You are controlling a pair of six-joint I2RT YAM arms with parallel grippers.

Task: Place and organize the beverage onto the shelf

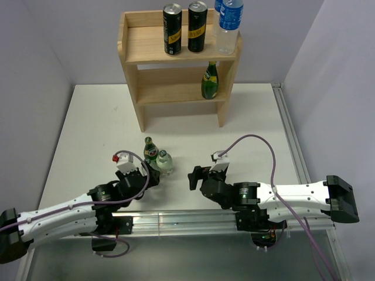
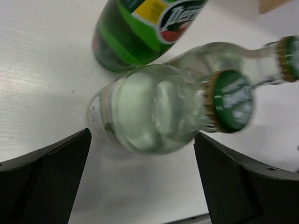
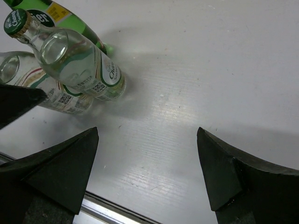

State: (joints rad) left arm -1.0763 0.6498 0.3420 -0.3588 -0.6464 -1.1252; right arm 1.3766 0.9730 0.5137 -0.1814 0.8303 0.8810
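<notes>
Black fingers [image 2: 51, 177] of the left gripper [image 2: 141, 140] stand wide apart on either side of a clear glass bottle [image 2: 149, 112] with a green cap, so nothing is clamped. The bottle stands upright on the white table [image 1: 94, 117]. Just behind the clear glass bottle stands a green bottle [image 2: 135, 32] with a yellow and red label. A second clear bottle [image 3: 42, 91] stands just beside the first, which is partly hidden by a left finger in the right wrist view. To the right of the clear glass bottle, the right gripper [image 3: 147, 135] hangs over bare table with its fingers spread and holding nothing. Well beyond the clear glass bottle, at the far edge of the table, stands the shelf [image 1: 132, 76] of pale wood. Its upper board carries two black cans [image 1: 172, 29] and a water bottle [image 1: 228, 26] with a blue label, and its lower board holds another green bottle [image 1: 210, 81] at the right end.
</notes>
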